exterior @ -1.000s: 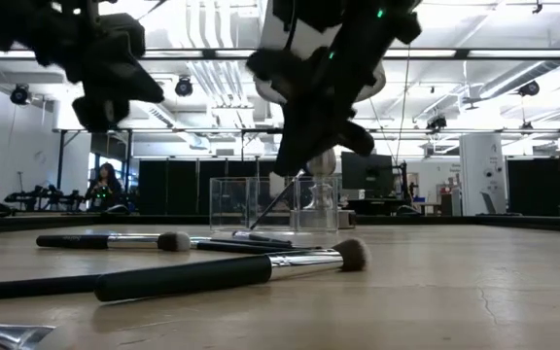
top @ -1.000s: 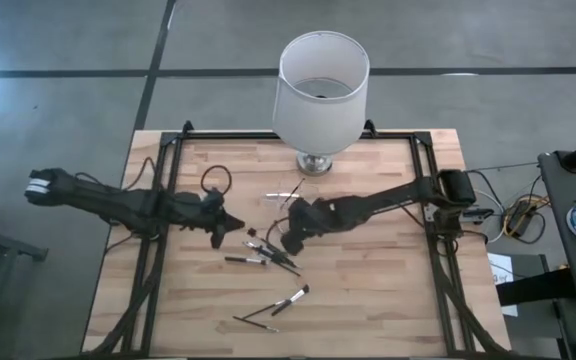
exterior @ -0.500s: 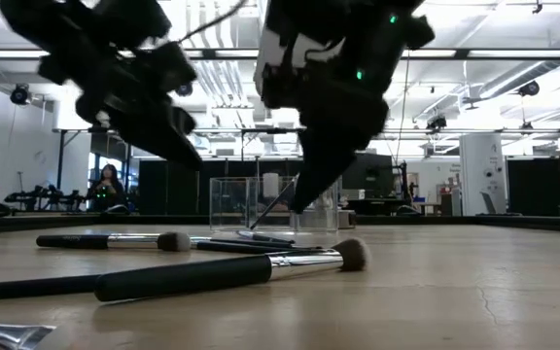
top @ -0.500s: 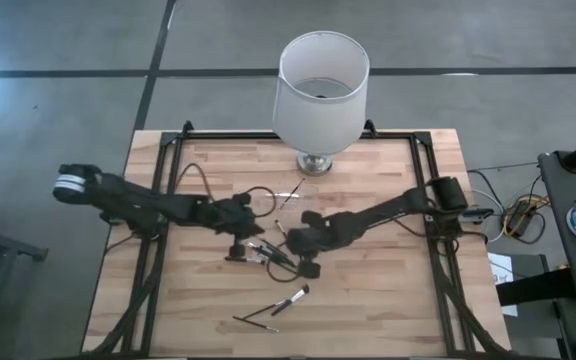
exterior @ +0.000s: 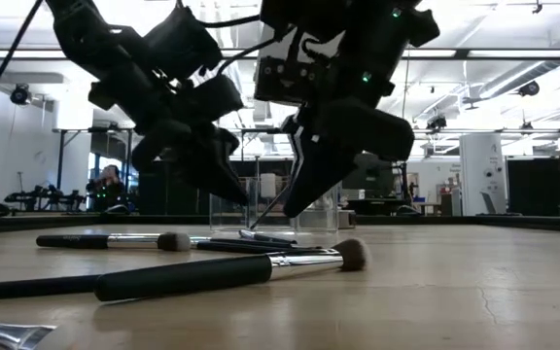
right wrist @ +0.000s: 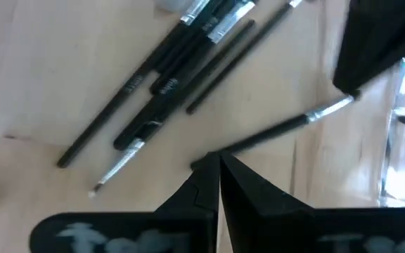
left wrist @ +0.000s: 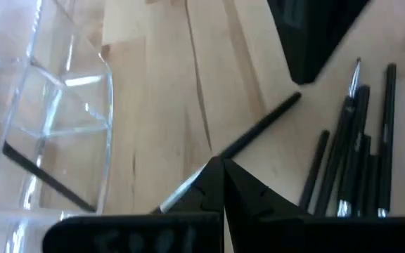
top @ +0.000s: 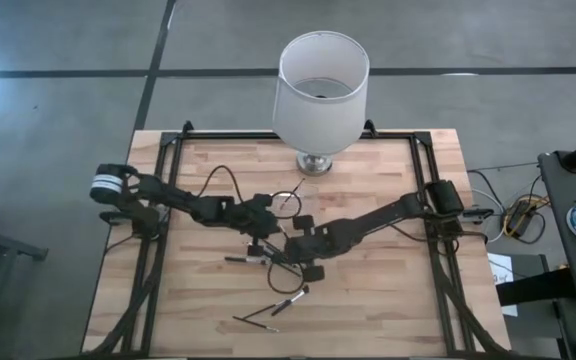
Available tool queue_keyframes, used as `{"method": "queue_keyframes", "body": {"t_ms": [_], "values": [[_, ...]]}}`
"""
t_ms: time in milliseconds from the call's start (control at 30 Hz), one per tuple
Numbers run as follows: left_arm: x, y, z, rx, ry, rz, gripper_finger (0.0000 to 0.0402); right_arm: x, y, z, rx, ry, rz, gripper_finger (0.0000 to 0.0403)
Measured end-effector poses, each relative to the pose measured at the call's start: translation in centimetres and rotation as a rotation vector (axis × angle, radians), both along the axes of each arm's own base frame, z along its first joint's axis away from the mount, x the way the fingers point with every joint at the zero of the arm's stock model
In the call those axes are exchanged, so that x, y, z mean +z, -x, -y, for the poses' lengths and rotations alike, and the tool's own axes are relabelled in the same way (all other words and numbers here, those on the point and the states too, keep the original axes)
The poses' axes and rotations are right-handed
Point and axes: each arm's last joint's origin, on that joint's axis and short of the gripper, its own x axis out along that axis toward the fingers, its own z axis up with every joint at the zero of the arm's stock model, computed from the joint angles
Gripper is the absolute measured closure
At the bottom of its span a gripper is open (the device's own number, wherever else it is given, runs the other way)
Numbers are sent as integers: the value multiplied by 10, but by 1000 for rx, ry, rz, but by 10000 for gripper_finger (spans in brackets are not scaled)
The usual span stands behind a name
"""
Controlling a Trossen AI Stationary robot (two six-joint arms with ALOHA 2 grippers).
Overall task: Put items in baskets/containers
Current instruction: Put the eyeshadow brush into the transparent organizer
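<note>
Both sets of jaws are pressed together. The left gripper sits at the table's centre, its fingertips meeting over one thin dark brush; in its wrist view the brush runs under the tips, but whether it is pinched or merely touched cannot be told. The right gripper stands just beside it, toward five o'clock, its closed tips over the handle end of the same brush, likewise with no visible grip.

The clear plastic holder lies near the left gripper, toward twelve o'clock from the cluster, with at least one dark stick already leaning inside it. A bundle of brushes lies between the two grippers; more brushes lie apart, toward six o'clock. The white lampshade stands at twelve o'clock.

Judgement: the step in hand is pick-up from the central cluster, with most items outstanding. The next move calls for confirming a hold on one brush, lifting clear of the neighbouring arm, and carrying it to the holder. The arms are close; collision is the risk.
</note>
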Motion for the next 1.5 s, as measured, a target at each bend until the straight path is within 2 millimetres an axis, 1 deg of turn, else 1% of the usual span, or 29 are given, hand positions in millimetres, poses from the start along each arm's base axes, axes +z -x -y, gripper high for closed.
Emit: {"method": "queue_keyframes", "body": {"t_ms": [200, 400, 533, 667, 767, 1067, 1200, 1333, 1500], "values": [[-12, -3, -4, 16, 0, -36, 399, -2, -2, -2, 23, -20, 14, 394], [-21, -7, -6, 16, -18, -37, 399, -15, -6, -2, 68, -11, -4, 394], [-20, -7, -6, 18, -14, -36, 399, -15, -7, -3, 72, -10, -4, 394], [-18, -7, -7, 21, -5, -30, 399, -6, -5, -2, 77, 2, 1, 394], [-20, -8, -8, 23, -7, -33, 399, -4, -3, -1, 89, 12, -7, 394], [-23, -9, -8, 30, 0, -36, 399, -6, -3, -1, 247, 94, -41, 394], [-23, -9, -8, 36, 6, -36, 399, -8, -3, 3, 258, 101, -51, 394], [-23, -9, -8, 37, 8, -38, 399, -18, -5, 5, 272, 91, -79, 394], [-24, -9, -8, 38, 9, -40, 399, -23, -8, 4, 307, 91, -86, 394]]}}
